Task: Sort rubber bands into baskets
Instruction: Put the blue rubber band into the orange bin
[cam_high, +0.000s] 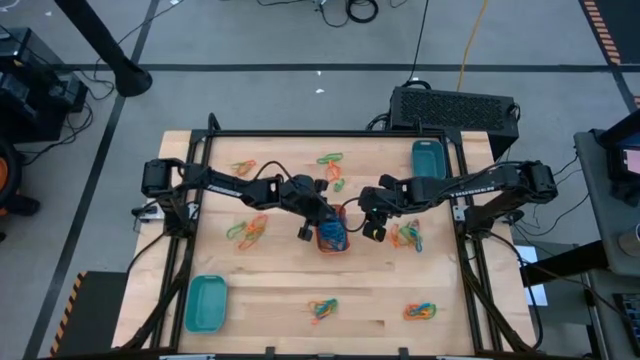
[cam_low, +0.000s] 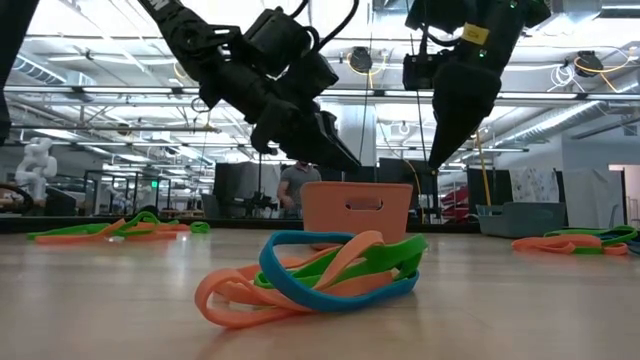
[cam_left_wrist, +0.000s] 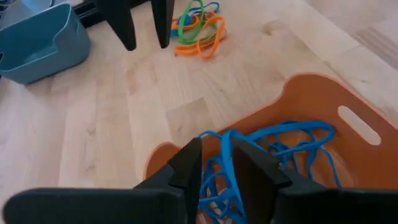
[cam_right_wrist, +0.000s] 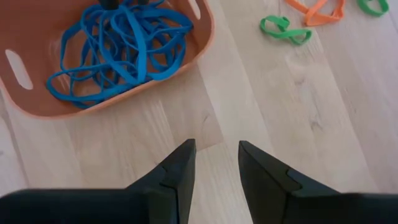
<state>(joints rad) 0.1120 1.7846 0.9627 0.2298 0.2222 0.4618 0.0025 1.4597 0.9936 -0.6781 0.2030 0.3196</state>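
Wooden table in a workshop, rubber bands scattered.

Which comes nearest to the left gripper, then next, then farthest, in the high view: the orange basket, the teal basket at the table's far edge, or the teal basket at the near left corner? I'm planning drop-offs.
From the left gripper:
1. Orange basket, right under it at the table's middle.
2. Far teal basket, toward the right arm's side.
3. Near-left teal basket, at the front corner.
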